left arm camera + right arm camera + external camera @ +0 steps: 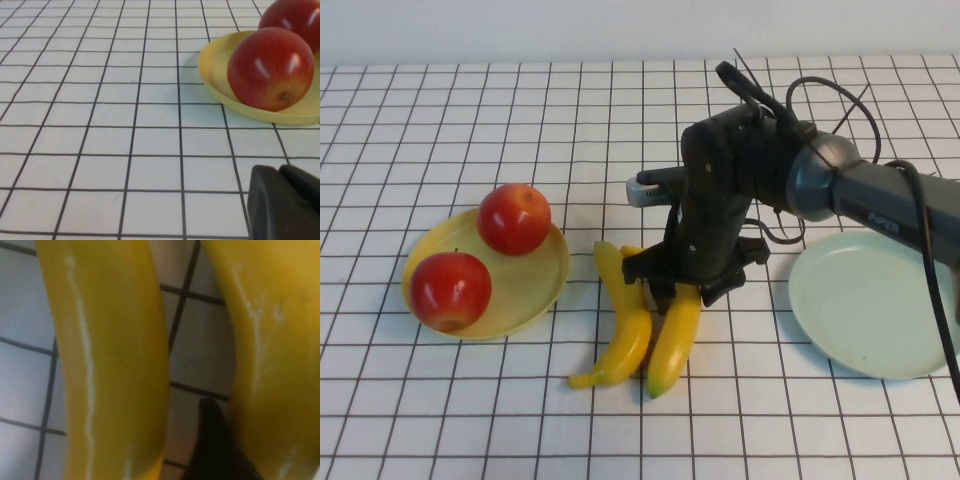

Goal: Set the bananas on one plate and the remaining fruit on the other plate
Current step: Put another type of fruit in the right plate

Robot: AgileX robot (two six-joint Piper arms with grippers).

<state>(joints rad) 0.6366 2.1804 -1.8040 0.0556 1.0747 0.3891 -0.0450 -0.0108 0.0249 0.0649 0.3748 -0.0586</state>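
Observation:
Two yellow bananas lie side by side mid-table: one (pixel 625 320) on the left and one with a greenish tip (pixel 675 340) on the right. My right gripper (pixel 682 290) is down on the far end of the greenish-tipped banana and closing on it. In the right wrist view one dark finger (pixel 215 440) stands in the gap between the bananas, pressed against one of them (pixel 275 340). Two red apples (pixel 514 218) (pixel 450 290) sit on the pale yellow plate (pixel 545 275). The pale blue-green plate (pixel 870 300) is empty. My left gripper (pixel 283 170) is shut, low over the table near the yellow plate (pixel 215 65).
The table is a white cloth with a black grid. The right arm and its cables reach in from the right, above the blue-green plate's far edge. The left arm is out of the high view.

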